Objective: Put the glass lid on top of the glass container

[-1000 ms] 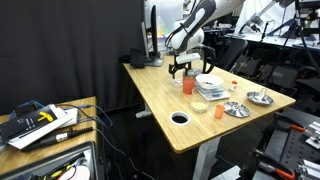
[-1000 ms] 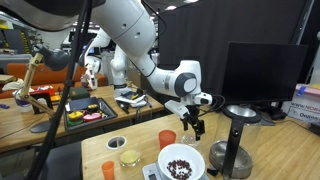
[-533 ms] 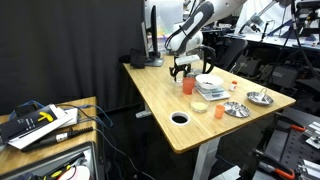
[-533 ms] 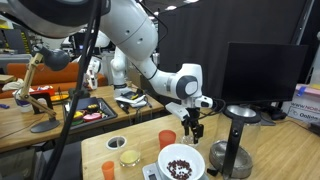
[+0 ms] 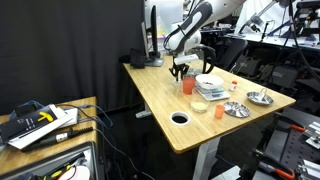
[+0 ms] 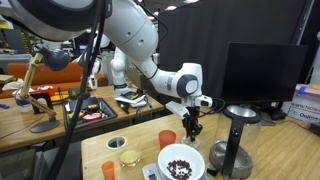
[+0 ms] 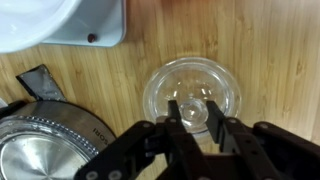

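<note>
Black claw (image 7: 198,118) over the round clear glass lid (image 7: 192,95), fingers spread a little, one on each side of the small knob in the middle; touching or not, hard to tell. Lid flat on the light wooden bench (image 7: 260,45). Shiny round metal top of a jug (image 7: 40,150) close by, white square scale (image 7: 85,25) above. Orange plastic cup (image 6: 167,139) near the claw (image 6: 190,131).

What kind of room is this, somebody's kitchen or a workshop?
Most likely a robotics lab, not a kitchen. A robot arm reaches over a wooden desk set with dishes, a large monitor stands beside it, and a bench with tools and cables is nearby.
</note>
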{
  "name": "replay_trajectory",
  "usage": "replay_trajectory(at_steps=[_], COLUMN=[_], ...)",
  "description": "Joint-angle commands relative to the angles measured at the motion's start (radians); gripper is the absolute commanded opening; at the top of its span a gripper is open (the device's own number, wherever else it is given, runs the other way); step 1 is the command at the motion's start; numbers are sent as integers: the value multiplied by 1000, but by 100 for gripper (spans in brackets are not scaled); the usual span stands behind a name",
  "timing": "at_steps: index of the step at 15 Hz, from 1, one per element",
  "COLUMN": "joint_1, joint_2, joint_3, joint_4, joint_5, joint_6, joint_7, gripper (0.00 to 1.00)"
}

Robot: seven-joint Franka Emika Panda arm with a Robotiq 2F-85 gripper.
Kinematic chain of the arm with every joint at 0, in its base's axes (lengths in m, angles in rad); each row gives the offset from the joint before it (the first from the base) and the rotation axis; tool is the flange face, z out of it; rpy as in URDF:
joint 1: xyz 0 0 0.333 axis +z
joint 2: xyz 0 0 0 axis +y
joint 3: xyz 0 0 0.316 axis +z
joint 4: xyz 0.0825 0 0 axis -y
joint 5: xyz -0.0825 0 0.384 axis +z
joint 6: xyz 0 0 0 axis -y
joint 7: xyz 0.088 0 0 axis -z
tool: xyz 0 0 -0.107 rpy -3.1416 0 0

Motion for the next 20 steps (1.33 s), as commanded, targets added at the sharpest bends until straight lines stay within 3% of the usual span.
replay_trajectory(at_steps=[1,7,11,16,20], joint_1=[1,39,84,110,113], joint_2=[0,-109,-221,-362,-485], joint_3=[1,9,-7,-23,0], joint_4=[27,-19,-132,-364,-571], joint_5=[13,-21,-89,-174,-156], joint_6=[-30,3,2,54,128], joint_7=[-1,-52,-78,-38,-7], gripper=[8,8,8,8,8])
